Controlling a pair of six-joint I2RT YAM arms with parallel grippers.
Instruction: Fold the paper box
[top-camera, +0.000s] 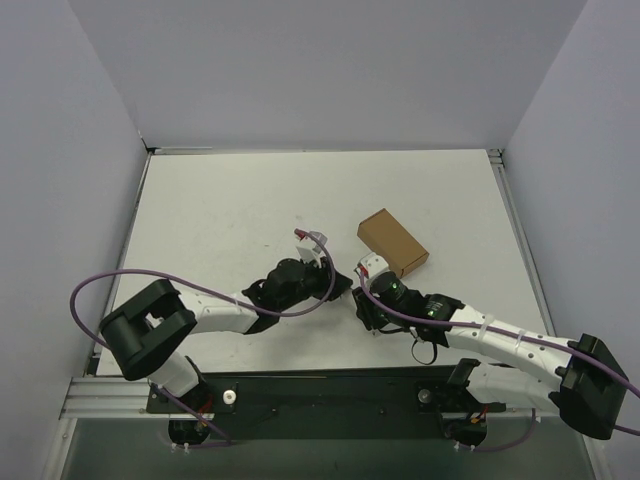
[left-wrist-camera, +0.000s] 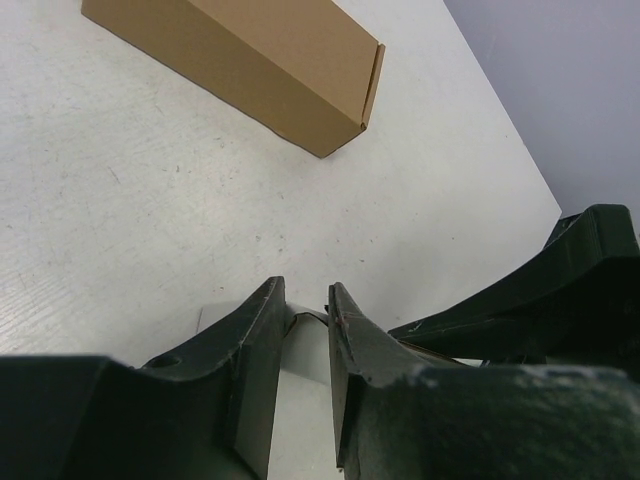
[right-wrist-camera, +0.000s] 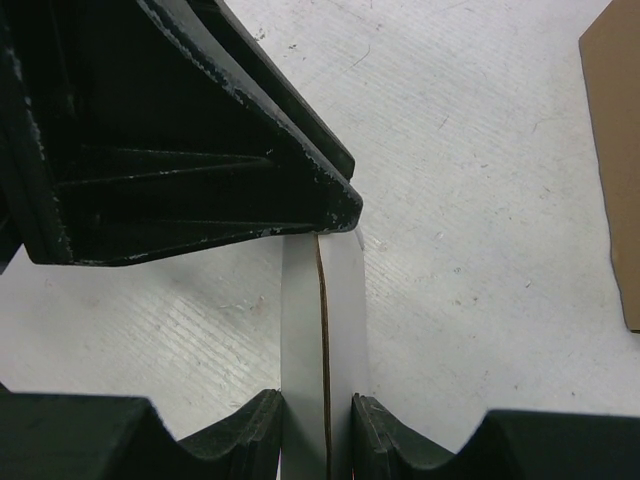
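Observation:
The paper box (right-wrist-camera: 322, 330) is a thin white-grey card, folded into a narrow upright strip with a brown edge down its middle. My right gripper (right-wrist-camera: 318, 405) is shut on its near end. Its far end runs under my left gripper (right-wrist-camera: 200, 150). In the left wrist view the paper box (left-wrist-camera: 298, 350) fills the gap between the fingers of my left gripper (left-wrist-camera: 305, 295), which are shut on it. From above, the left gripper (top-camera: 338, 284) and right gripper (top-camera: 358, 298) meet tip to tip at the table's near middle, and they hide the paper box.
A closed brown cardboard box (top-camera: 393, 243) lies on the white table (top-camera: 230, 210) just beyond the grippers, seen also from the left wrist (left-wrist-camera: 240, 55). Grey walls stand around the table on three sides. A purple cable loops off each arm.

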